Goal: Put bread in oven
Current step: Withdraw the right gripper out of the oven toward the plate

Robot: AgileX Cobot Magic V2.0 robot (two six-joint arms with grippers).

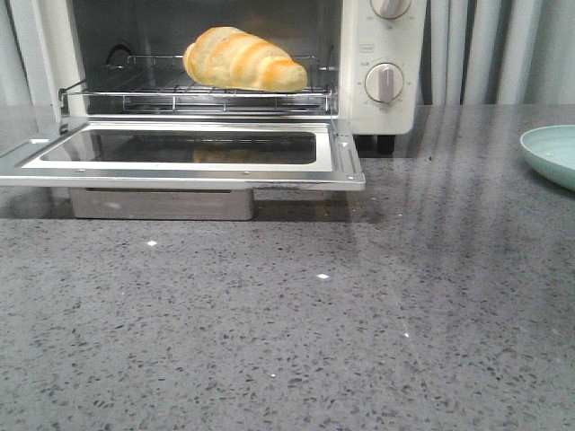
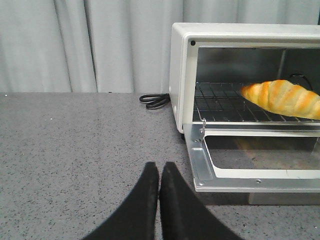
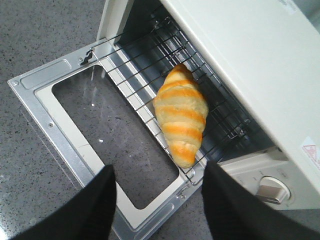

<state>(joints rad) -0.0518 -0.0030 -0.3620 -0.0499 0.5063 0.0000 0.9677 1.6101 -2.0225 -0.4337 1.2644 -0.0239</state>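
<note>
The golden-brown bread (image 1: 243, 61) lies on the wire rack (image 1: 144, 90) inside the cream-white oven (image 1: 386, 45), whose glass door (image 1: 180, 148) hangs open and flat. It also shows in the left wrist view (image 2: 282, 97) and the right wrist view (image 3: 181, 115). My left gripper (image 2: 159, 167) is shut and empty, low over the counter beside the door's corner. My right gripper (image 3: 159, 172) is open and empty, above the open door (image 3: 75, 100), clear of the bread. Neither gripper shows in the front view.
A pale green plate (image 1: 552, 154) sits at the right edge of the grey speckled counter (image 1: 287, 323). The oven's black cord (image 2: 155, 100) lies coiled behind its left side. Knobs (image 1: 384, 82) are on the right panel. Grey curtains hang behind.
</note>
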